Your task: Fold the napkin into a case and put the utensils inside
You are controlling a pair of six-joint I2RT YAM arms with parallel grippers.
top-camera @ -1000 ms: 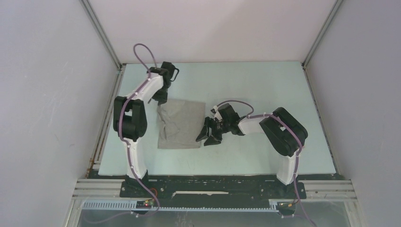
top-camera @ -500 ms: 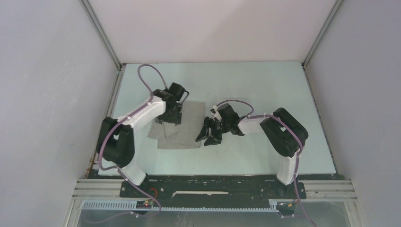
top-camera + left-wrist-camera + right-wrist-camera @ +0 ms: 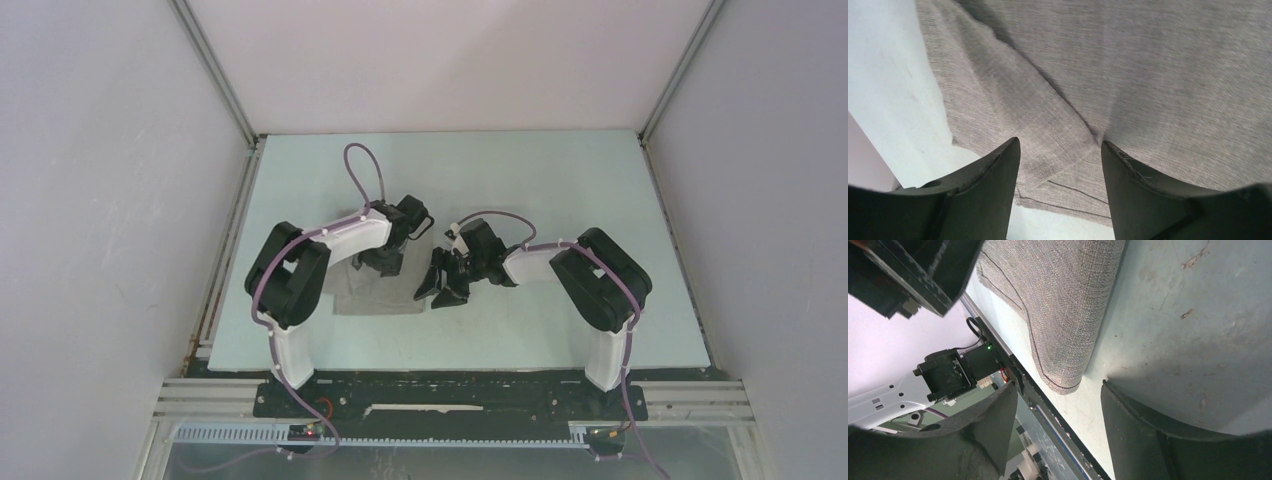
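The grey-beige napkin [image 3: 372, 298] lies folded over left of the table's middle, mostly hidden under my left arm. My left gripper [image 3: 385, 264] hovers just above it. In the left wrist view the cloth [image 3: 1148, 75] fills the frame with a diagonal crease and layered edges, and the left gripper [image 3: 1058, 150] is open and holds nothing. My right gripper [image 3: 438, 288] sits low beside the napkin's right edge. It is open [image 3: 1055, 395], with the rounded fold of the napkin [image 3: 1068, 305] just ahead of it. The utensils and a case are out of view.
The pale green table [image 3: 560, 180] is boxed in by grey walls on three sides, with metal rails at their feet. A black mounting rail [image 3: 450, 385] runs along the near edge. Scuff marks dot the surface [image 3: 1193, 260] near the right gripper.
My left arm swung from the napkin's far-left corner rightward and nearer, drawing that part of the cloth over the rest, and its jaws have opened. The right arm stayed still.
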